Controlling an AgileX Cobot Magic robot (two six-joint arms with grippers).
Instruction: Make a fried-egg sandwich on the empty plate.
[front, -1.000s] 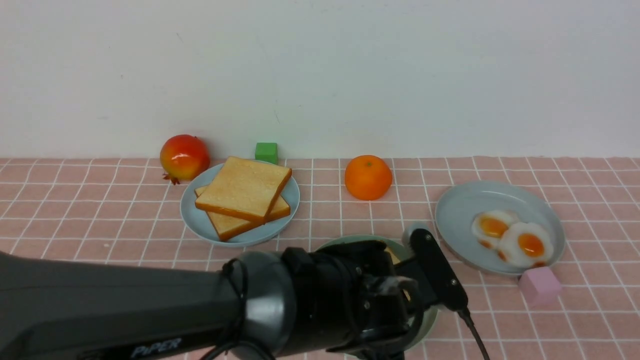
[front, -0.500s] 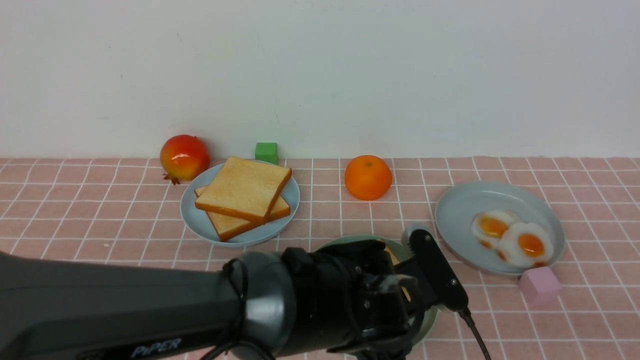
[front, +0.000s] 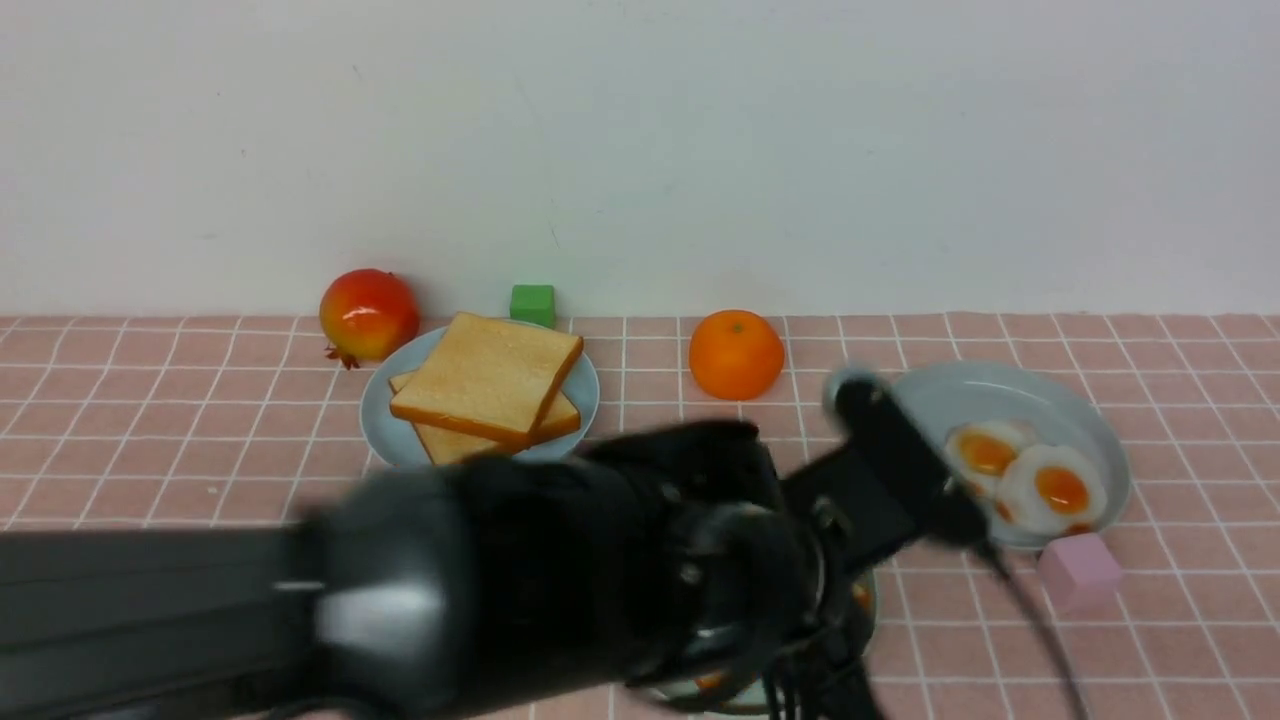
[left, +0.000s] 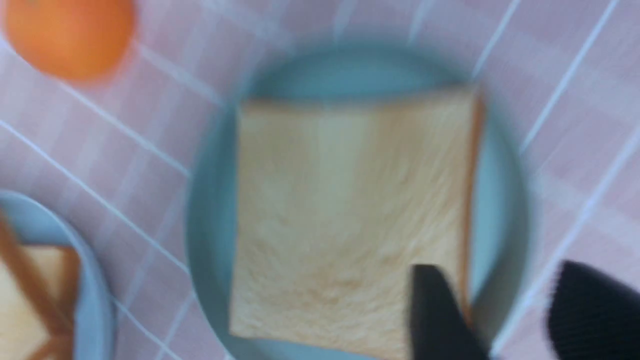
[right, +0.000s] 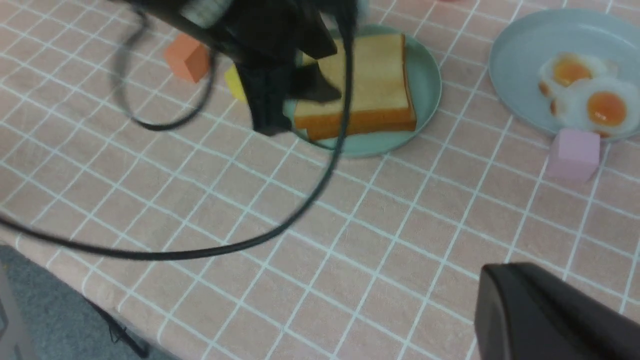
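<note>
A pink cloth with white squares (front: 150, 400) covers the table. Our big black left arm (front: 450, 590) looks blurry and reaches across the middle. Under it sits the round mint-green plate (right: 425, 75). A square tan toast with brown crust (right: 370, 75) lies flat on that plate. From the side it looks like two layers, but we cannot tell what is between them.

The left claw (left: 510, 320) hangs over the plate's edge. Its two black fingers (left: 435, 310) are apart and hold nothing. The right claw (right: 550, 315) is near us, well apart from the plate and closed with nothing in it.

A pale blue plate (front: 395, 440) holds two more toast slices (front: 490, 375). A grey-blue plate (front: 960, 400) holds two white fried eggs with orange yolks (front: 1050, 490). A round orange (front: 736, 355) and a red pomegranate (front: 368, 313) sit near the wall. A small pink cube (front: 1078, 572) is just beside the egg plate, and a small green cube (front: 532, 303) is behind the toast plate.
</note>
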